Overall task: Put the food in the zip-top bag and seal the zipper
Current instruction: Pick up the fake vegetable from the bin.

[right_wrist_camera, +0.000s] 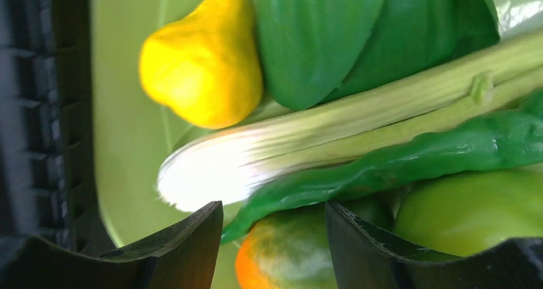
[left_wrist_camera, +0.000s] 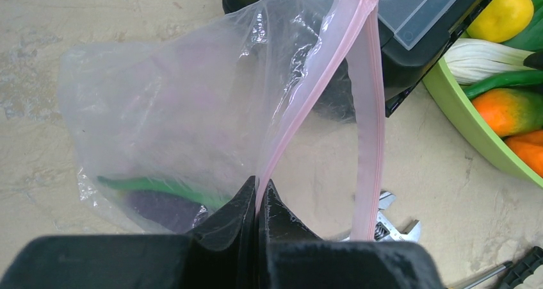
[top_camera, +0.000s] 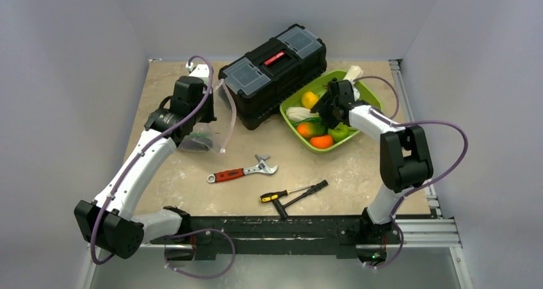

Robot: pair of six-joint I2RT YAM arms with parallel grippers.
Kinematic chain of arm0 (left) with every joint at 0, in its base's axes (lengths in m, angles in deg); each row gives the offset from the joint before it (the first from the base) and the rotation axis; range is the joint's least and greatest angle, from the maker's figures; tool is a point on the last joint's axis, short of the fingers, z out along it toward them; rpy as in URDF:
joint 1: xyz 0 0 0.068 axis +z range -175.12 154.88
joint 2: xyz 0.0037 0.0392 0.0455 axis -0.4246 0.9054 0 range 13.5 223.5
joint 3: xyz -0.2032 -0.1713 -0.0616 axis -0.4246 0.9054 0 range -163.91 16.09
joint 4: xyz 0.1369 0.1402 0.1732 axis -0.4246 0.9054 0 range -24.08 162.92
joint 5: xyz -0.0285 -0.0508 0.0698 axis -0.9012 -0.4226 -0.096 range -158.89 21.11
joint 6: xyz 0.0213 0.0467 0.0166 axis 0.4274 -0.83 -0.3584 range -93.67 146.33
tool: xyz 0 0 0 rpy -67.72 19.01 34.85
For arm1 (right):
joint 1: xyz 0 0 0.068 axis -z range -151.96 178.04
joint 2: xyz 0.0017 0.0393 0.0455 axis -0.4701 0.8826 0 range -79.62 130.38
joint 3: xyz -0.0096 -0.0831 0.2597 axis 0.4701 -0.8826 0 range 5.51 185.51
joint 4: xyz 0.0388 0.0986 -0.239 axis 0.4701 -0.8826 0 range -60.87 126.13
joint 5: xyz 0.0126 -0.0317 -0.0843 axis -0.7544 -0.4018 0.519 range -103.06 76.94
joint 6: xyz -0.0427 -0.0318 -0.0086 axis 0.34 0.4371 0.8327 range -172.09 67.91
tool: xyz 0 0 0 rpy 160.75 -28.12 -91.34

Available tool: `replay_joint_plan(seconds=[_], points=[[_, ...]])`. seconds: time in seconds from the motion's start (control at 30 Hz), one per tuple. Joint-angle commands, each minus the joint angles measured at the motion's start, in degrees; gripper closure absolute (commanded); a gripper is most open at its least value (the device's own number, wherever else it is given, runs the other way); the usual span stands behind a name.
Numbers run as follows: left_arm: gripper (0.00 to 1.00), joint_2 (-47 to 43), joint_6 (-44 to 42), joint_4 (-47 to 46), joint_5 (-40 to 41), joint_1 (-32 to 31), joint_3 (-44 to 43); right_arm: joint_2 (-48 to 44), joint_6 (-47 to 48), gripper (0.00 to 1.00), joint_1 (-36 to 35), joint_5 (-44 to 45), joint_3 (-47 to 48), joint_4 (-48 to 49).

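My left gripper (left_wrist_camera: 259, 189) is shut on the pink zipper (left_wrist_camera: 368, 77) strip of the clear zip-top bag (left_wrist_camera: 179, 109) and holds the mouth up and gaping. A dark purple piece (left_wrist_camera: 160, 206) and a green piece (left_wrist_camera: 166, 186) lie inside at the bottom. In the top view the bag (top_camera: 203, 135) hangs at my left gripper (top_camera: 206, 117), left of the toolbox. My right gripper (right_wrist_camera: 274, 218) is open, low over the tray, with an orange-green fruit (right_wrist_camera: 288, 257) between its jaws. A slim green pod (right_wrist_camera: 397, 161), a white-green stalk (right_wrist_camera: 307, 148) and a yellow fruit (right_wrist_camera: 202, 61) lie beside it.
The lime-green tray (top_camera: 368, 93) at the right back holds more food, with my right gripper (top_camera: 325, 109) in it. A black toolbox (top_camera: 272, 71) stands between bag and tray. A red-handled wrench (top_camera: 242, 171) and screwdrivers (top_camera: 291, 193) lie on the table in front.
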Motion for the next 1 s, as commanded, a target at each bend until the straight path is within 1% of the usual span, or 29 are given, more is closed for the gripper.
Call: replay_joint_plan(seconds=[0.0, 0.13, 0.23, 0.3, 0.4, 0.57, 0.67, 0.7, 0.87, 0.97], points=[[1.00, -0.2, 0.3, -2.0, 1.0, 0.1, -0.4, 1.1, -14.5, 0.41, 0.0, 6.1, 2.6, -1.6], [1.00, -0.4, 0.3, -2.0, 0.9, 0.1, -0.4, -0.3, -21.6, 0.39, 0.0, 13.9, 0.3, -3.5], [1.00, -0.6, 0.3, -2.1, 0.7, 0.1, -0.6, -1.0, -25.7, 0.39, 0.0, 14.8, -1.2, -3.9], [1.00, -0.6, 0.3, -2.1, 0.3, 0.1, -0.8, -0.9, -29.5, 0.39, 0.0, 16.9, -0.6, -7.3], [1.00, -0.7, 0.3, -2.0, 0.1, 0.1, -0.8, -0.5, -31.5, 0.39, 0.1, 18.9, -1.2, -6.6], [1.00, -0.8, 0.3, -1.9, 0.2, 0.1, -0.9, 4.2, -32.4, 0.41, -0.1, 17.9, 1.5, -7.6], [1.00, -0.9, 0.3, -1.9, 0.3, 0.1, -0.8, 6.0, -32.3, 0.50, 0.0, 16.8, 1.5, -6.9], [1.00, -0.9, 0.3, -1.9, 0.4, 0.2, -0.8, 6.1, -32.3, 0.52, -0.1, 16.5, 1.1, -6.0], [1.00, -0.9, 0.4, -2.0, -0.1, 0.3, -0.8, 6.7, -32.4, 0.52, -0.1, 16.9, 0.4, -4.6], [1.00, -0.9, 0.4, -1.8, 0.3, 0.3, -0.8, 6.9, -31.9, 0.54, -0.1, 17.2, 0.2, -3.9]])
